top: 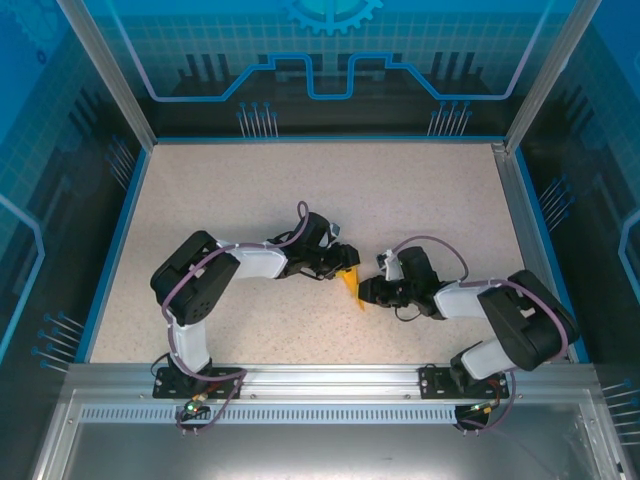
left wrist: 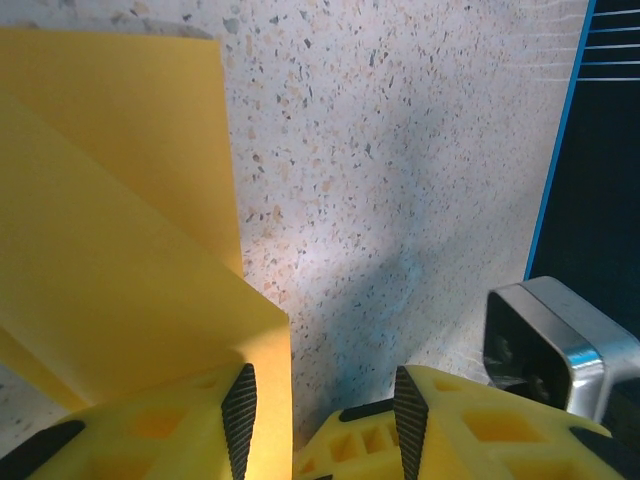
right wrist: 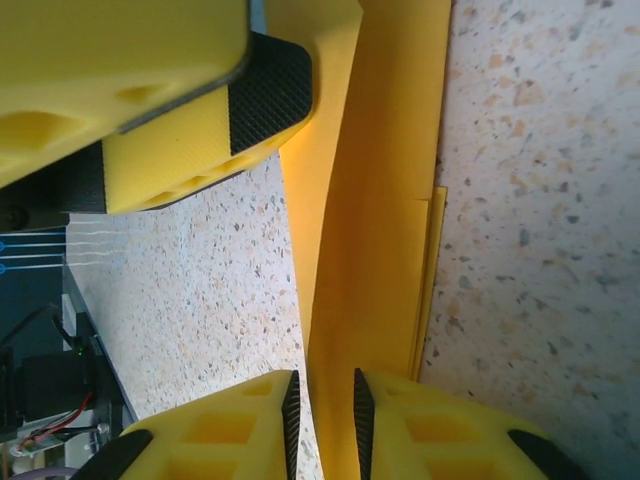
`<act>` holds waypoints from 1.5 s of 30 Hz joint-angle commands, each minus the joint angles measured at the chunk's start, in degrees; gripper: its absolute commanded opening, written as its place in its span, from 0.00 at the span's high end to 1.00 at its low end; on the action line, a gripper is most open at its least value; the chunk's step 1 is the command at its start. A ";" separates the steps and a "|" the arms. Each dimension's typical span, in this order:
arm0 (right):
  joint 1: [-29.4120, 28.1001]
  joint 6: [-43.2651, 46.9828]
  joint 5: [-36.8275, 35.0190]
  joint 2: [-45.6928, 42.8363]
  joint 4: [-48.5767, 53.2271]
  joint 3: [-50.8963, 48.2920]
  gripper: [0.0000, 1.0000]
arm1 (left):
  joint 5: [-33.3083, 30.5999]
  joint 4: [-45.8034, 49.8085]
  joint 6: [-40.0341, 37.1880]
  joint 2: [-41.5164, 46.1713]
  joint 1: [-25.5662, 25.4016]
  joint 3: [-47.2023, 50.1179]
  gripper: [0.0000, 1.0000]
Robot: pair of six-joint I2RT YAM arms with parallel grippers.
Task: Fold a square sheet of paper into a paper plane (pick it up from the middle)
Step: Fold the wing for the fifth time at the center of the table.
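Mid-table, the left gripper (left wrist: 322,392) stands released, jaws apart with one pad against a flap of the square sheet of paper (top: 352,285), apparently steadying it on the speckled table (top: 250,190) from the paper's 11 o'clock. The sheet, creased into an orange-yellow wedge of layered flaps, lies between the two arms. At its 4 o'clock the right gripper (right wrist: 326,402) straddles the long fold, jaws slightly parted rather than clamped, seemingly placed to press or re-take the crease
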State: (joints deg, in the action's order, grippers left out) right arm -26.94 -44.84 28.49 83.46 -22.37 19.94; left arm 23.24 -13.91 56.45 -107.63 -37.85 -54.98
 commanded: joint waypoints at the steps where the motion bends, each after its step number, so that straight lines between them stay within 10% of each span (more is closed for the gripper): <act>1: 1.01 3.24 -1.48 -1.82 6.06 1.53 0.74 | -0.42 -0.23 -1.50 -0.47 -0.38 -1.26 0.56; 24: -3.69 10.53 -5.96 3.14 15.38 9.19 0.53 | -0.75 0.03 -0.99 -0.45 -0.35 -1.62 0.56; 45: -3.21 7.53 -6.87 5.84 14.00 8.44 0.82 | 0.94 -0.06 -1.61 2.19 -0.29 -1.19 0.52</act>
State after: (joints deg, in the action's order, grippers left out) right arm -29.58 -36.84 20.21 86.98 -7.38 29.10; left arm 23.24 -13.87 56.42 -107.61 -37.85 -55.31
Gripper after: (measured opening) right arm 0.177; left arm 0.473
